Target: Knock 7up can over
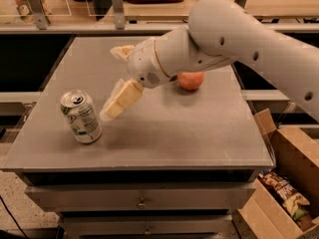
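The 7up can (80,116), pale silver-white with green markings and a pull-tab top, stands upright on the front left of the grey table (189,133). My gripper (108,83) reaches in from the right on the white arm (234,39). It is open, with one cream finger low and one behind it. The lower fingertip (106,114) hangs just right of the can, level with its upper half and a small gap away. The gripper holds nothing.
A red-orange round fruit (191,80) lies on the table behind the arm. An open cardboard box (294,178) with snack packets stands on the floor at the right. Drawers (142,201) sit under the tabletop. A counter with clear stands runs along the back.
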`<state>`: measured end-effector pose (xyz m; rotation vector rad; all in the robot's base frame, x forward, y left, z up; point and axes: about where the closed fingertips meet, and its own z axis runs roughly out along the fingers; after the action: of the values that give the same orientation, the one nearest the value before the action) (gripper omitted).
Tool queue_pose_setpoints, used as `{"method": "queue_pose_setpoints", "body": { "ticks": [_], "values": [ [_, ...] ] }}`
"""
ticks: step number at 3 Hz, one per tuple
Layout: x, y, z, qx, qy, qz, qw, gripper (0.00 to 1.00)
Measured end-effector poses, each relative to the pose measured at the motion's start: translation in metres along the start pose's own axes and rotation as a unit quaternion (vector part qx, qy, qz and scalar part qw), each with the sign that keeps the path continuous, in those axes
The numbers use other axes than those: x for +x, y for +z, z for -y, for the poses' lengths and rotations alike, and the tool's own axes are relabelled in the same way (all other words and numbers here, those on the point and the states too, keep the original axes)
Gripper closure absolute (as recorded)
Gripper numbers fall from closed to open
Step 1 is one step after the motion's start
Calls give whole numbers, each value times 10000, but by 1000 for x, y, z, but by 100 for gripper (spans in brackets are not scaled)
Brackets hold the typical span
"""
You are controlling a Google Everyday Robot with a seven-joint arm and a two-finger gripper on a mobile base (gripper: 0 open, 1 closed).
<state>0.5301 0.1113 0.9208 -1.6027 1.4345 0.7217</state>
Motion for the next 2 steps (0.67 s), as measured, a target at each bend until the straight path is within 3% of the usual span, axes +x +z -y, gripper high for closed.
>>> {"method": "queue_pose_setpoints", "body": {
  "ticks": [1,2],
  "values": [
    [26,8,-8,-188,158,-38,9997,0],
    [37,13,-18,-350,213,140,9991,0]
  ]
}}
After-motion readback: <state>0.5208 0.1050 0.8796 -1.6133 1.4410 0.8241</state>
